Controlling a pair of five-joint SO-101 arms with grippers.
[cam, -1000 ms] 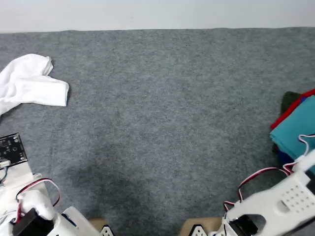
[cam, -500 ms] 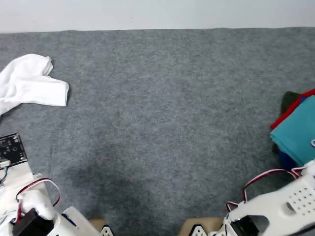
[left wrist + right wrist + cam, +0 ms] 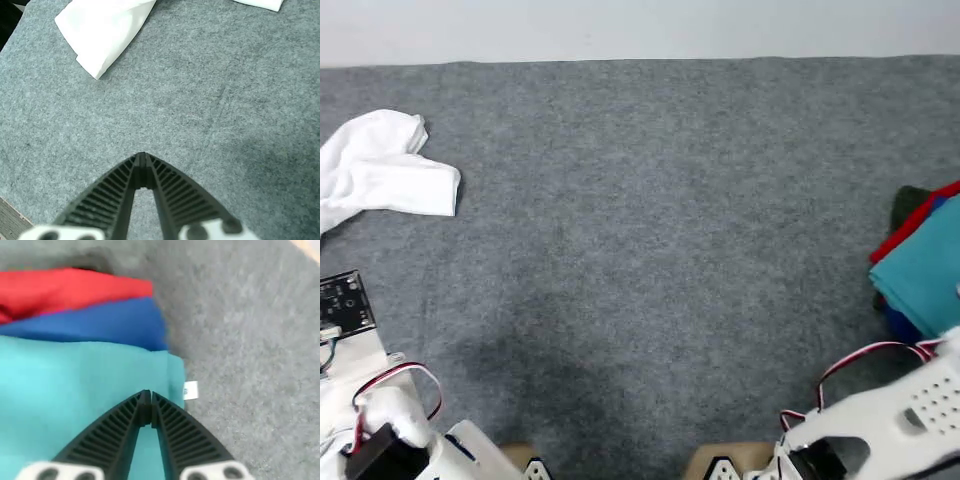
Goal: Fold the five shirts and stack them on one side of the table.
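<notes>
Stack [image 3: 920,270] at 3 o'clock; white shirt [image 3: 385,165] unfolded at 10 o'clock. Both jaws pressed together, empty. Next, likely: spread, grab white shirt.

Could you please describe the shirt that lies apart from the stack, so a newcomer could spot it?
On the grey table, go to the left edge, opposite the stack of coloured shirts at the right edge. The white shirt lies there alone, loosely rumpled. It is the only white cloth and the only one outside the pile.
</notes>
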